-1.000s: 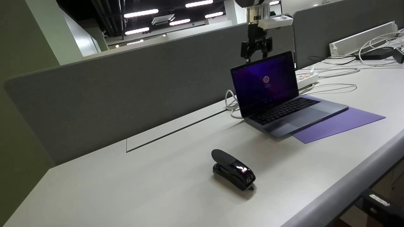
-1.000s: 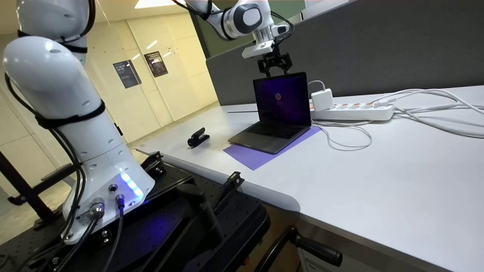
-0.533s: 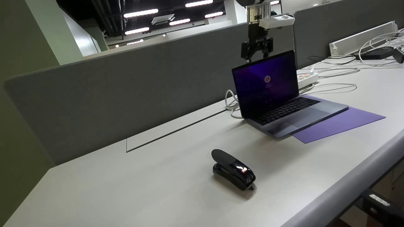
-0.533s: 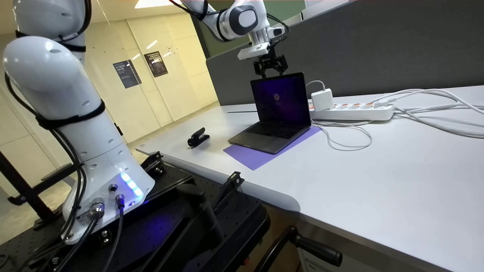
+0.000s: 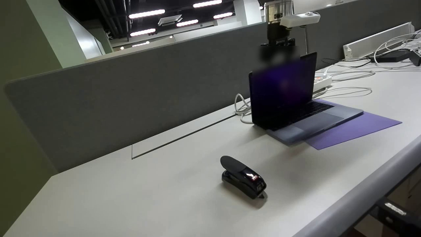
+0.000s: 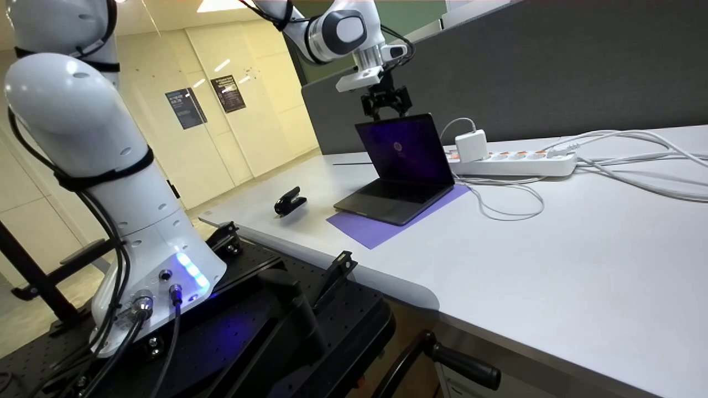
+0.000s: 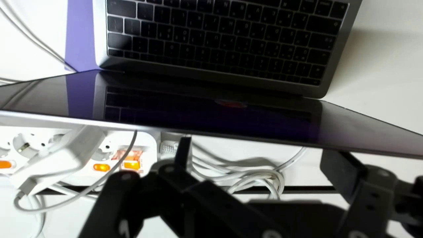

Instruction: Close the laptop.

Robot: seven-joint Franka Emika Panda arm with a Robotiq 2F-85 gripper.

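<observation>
Claw (image 7: 261,158), spread and empty, behind raised screen (image 7: 211,110) of silver-grey laptop (image 6: 402,168) | keyboard (image 7: 218,39) at twelve o'clock in wrist view | best push evenly that way, then downward.

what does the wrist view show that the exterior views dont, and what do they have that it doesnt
Only the wrist view: both fingertips standing apart behind the screen, and a reflection of the keyboard in that screen.

Only the exterior views: the black stapler and the desk's front edge.

Shared: the open laptop, the purple sheet showing beyond its edges, the white power strip, and at least part of the gripper.
</observation>
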